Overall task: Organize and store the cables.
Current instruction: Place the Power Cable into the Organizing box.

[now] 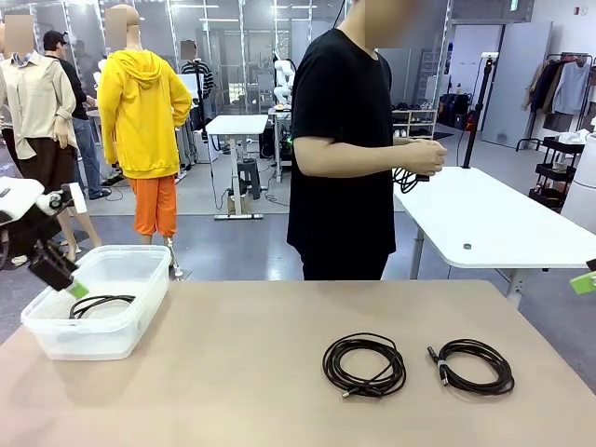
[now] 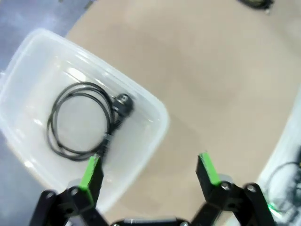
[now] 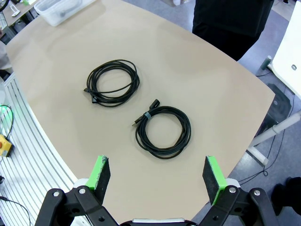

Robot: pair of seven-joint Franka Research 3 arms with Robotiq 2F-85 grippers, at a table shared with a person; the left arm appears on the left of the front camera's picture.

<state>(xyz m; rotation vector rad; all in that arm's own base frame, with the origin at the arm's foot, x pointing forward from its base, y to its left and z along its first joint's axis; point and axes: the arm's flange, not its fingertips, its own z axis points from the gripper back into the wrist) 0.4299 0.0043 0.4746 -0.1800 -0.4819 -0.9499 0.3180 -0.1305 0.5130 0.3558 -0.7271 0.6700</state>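
Two black coiled cables lie on the tan table: one near the middle (image 1: pixel 364 365) (image 3: pixel 113 82), one to its right (image 1: pixel 475 365) (image 3: pixel 163 131). Another thin coil (image 1: pixel 98 303) (image 2: pixel 80 120) rests inside the clear plastic bin (image 1: pixel 56 340) (image 2: pixel 155 117). My left gripper (image 1: pixel 74 287) (image 2: pixel 148 165) hovers open over the bin's near corner, holding nothing. My right gripper (image 1: pixel 584 282) (image 3: pixel 157 172) hangs open high above the table's right edge, with the right coil below and ahead of it. The person at the far side holds a further black cable (image 1: pixel 407 177) in both hands.
The person's body (image 1: pixel 345 140) (image 3: pixel 230 19) stands against the table's far edge. A white table (image 1: pixel 494 223) stands behind at the right. The bin also shows far off in the right wrist view (image 3: pixel 61 9). Bare tabletop (image 1: pixel 233 372) lies between bin and coils.
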